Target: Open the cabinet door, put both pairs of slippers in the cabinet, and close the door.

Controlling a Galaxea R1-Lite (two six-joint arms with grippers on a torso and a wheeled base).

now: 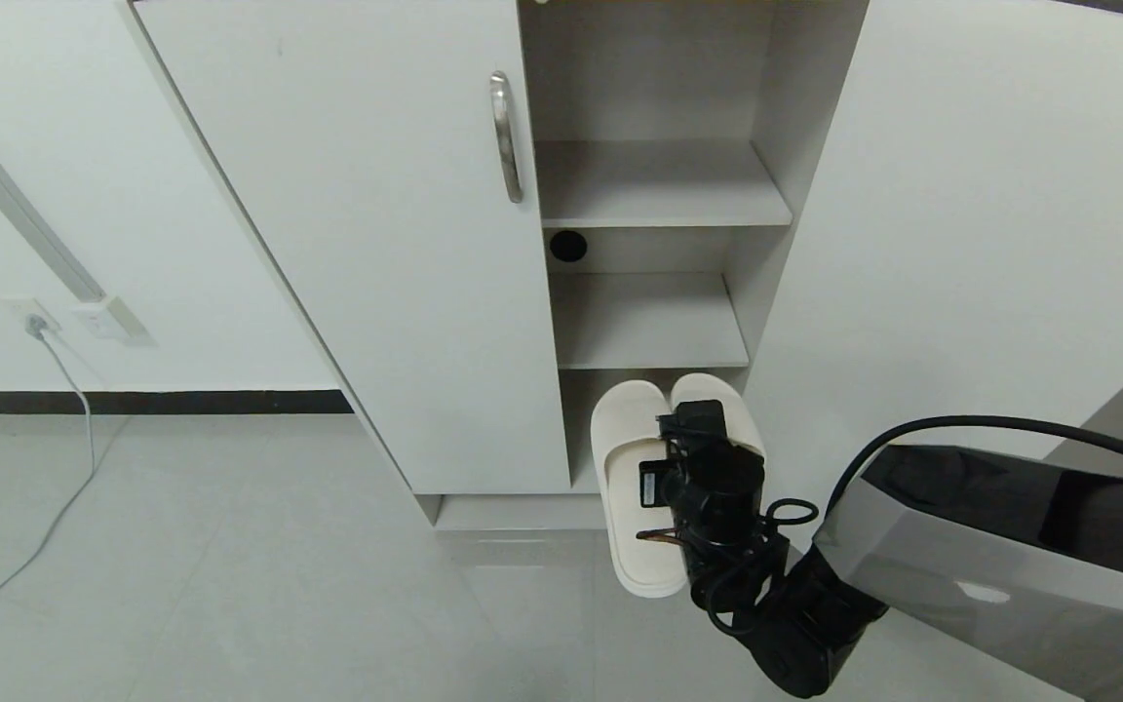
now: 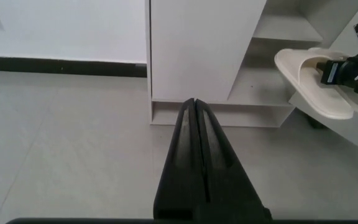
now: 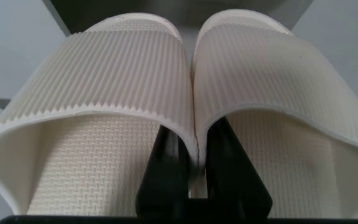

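Slippers (image 1: 625, 458) — cream pair pinched by right gripper (image 3: 194, 163) before open cabinet (image 1: 659, 185); left gripper (image 2: 195, 106) pressed together.

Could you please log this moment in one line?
right gripper: shut on slippers | slippers: at cabinet bottom opening | right door: open | left gripper: shut

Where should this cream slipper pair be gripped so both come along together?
Pinch the slippers where the two straps' inner edges touch, coming from the heel openings, one finger inside each. Side by side with straps meeting, one pinch holds both, as the right pincer does.
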